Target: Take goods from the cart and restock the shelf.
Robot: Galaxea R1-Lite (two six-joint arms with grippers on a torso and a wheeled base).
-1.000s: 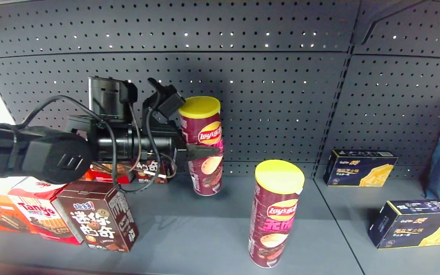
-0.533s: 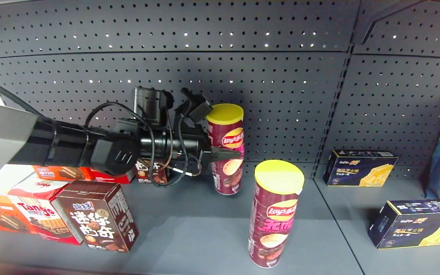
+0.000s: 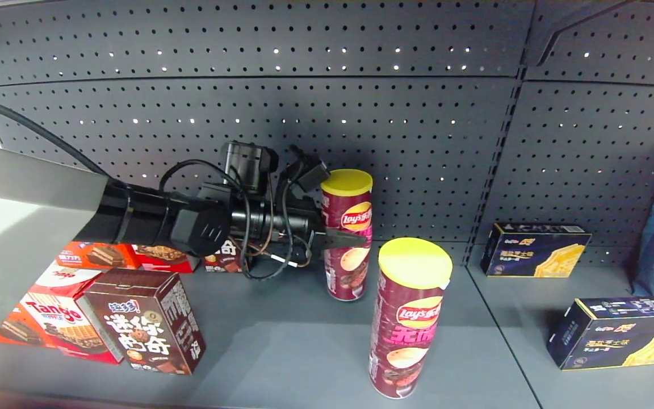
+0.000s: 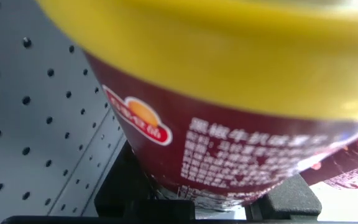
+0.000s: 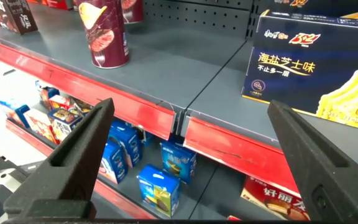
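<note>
- The held chip can (image 3: 347, 272) is upright near the back of the shelf (image 3: 281, 346), just in front of the pegboard back panel (image 3: 418, 142). Its base sits at or just above the shelf surface; contact cannot be made out.
- The left tool (image 3: 355, 238) is clamped on the can at about mid-height, one finger lying across the label. In the left wrist view the can's wall (image 4: 229, 155) sits between the jaws under the yellow lid (image 4: 229, 56).
- The step looks like setting this can down. It would go best kept vertical and eased straight down until the base bears flat, before the jaws part.
- The jaws should open evenly, since a tall, narrow can probably tips if one finger drags. The arm then backs out along its own line, toward the robot's left.
- A second chip can (image 3: 409, 324) stands nearer the front edge, close by on the right but apart. No sideways swing should go that way.
- The chocolate cookie box (image 3: 145, 321) and the wafer box (image 3: 60, 326) lie under the arm, so a level retreat seems safest.
- The right tool (image 5: 190, 109) is spread wide and empty, off the shelf's front edge.
</note>
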